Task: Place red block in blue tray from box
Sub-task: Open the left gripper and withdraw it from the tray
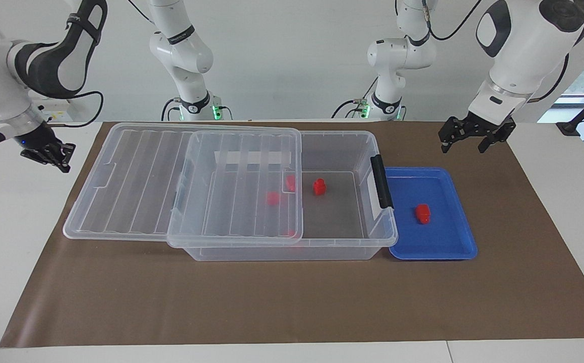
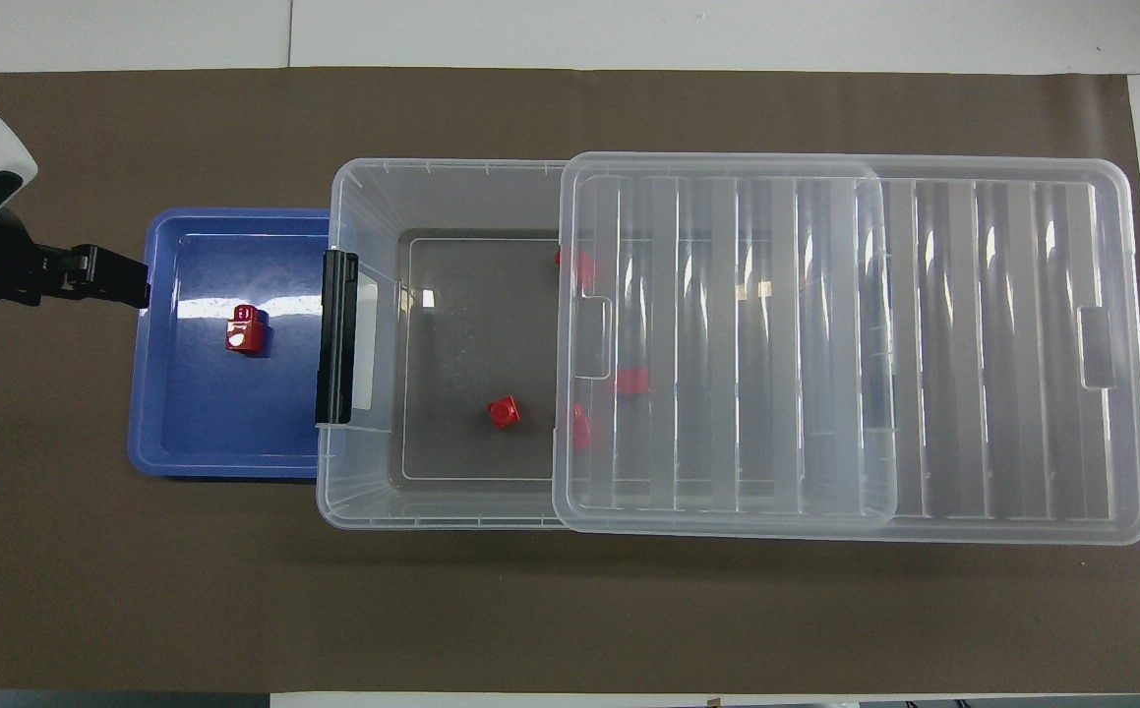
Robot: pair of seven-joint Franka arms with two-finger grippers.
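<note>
One red block [image 1: 423, 214] [image 2: 244, 328] lies in the blue tray [image 1: 435, 253] [image 2: 225, 462], free of any gripper. The clear box [image 1: 281, 253] [image 2: 363, 197] stands beside the tray with its lid [image 1: 135, 176] [image 2: 973, 344] slid toward the right arm's end. Another red block [image 1: 319, 186] [image 2: 504, 411] sits on the box's uncovered floor, and more red blocks [image 1: 272, 198] [image 2: 632, 381] show through the lid. My left gripper [image 1: 462, 148] [image 2: 132, 288] hangs open and empty over the mat just off the tray's rim. My right gripper [image 1: 60, 161] is shut on nothing over the white tabletop beside the lid.
A brown mat [image 1: 271, 302] [image 2: 530, 610] covers most of the table under box and tray. A black latch [image 1: 382, 181] [image 2: 336, 336] stands on the box wall next to the tray. White tabletop [image 1: 19, 227] borders the mat at both ends.
</note>
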